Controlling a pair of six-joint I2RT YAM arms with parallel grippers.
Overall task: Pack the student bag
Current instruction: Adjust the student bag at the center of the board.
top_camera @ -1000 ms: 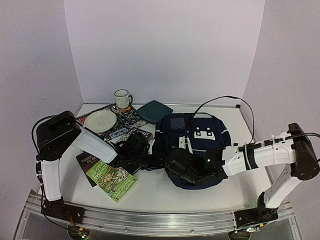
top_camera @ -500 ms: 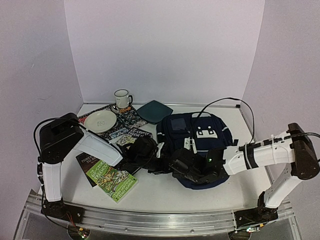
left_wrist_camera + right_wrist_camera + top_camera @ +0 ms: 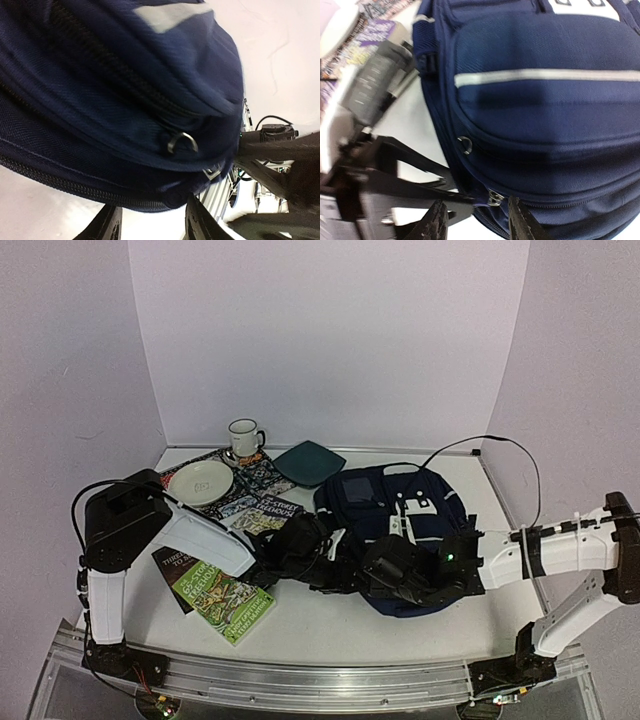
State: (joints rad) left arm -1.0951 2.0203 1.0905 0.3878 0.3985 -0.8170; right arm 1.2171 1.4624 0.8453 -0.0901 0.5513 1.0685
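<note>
Opening a compartment is looking like the step in hand. The large navy-blue fabric student bag (image 3: 400, 515) is lying flat, front pockets up, at centre right of the overhead frame. Its zips are seeming shut as far as the wrist views show. The left tool (image 3: 152, 224) is hovering at the bag's lower seam, jaws standing apart and gripping nothing, with a small metal ring pull (image 3: 182, 142) just above it in the frame. The right tool (image 3: 477, 224) is likewise released. A little silver zipper tab (image 3: 494, 196) is sitting just above the gap between its jaws, unpinched, and the bag's thin white stripe (image 3: 545, 76) is running across the upper part of that view.

To do this well, one tool should be pinching a single pull squarely, not the cloth beside it. The other should be pinning the bag's edge so that the soft fabric is not dragging along the bench. Both tools are crowding the same corner and risking a knock against each other, so I am judging that slow, separate moves are suiting best.

The white bench (image 3: 300, 630) is also carrying a green illustrated paperback (image 3: 225, 598) at lower left. Further up are sitting a cream round plate (image 3: 201, 482) on a patterned mat (image 3: 255, 472), a white enamel mug (image 3: 243, 437) and a dark teal square plate (image 3: 309, 462). Pale lilac walls (image 3: 330, 340) are enclosing the space, and a black cable (image 3: 470, 443) is looping behind the bag.
</note>
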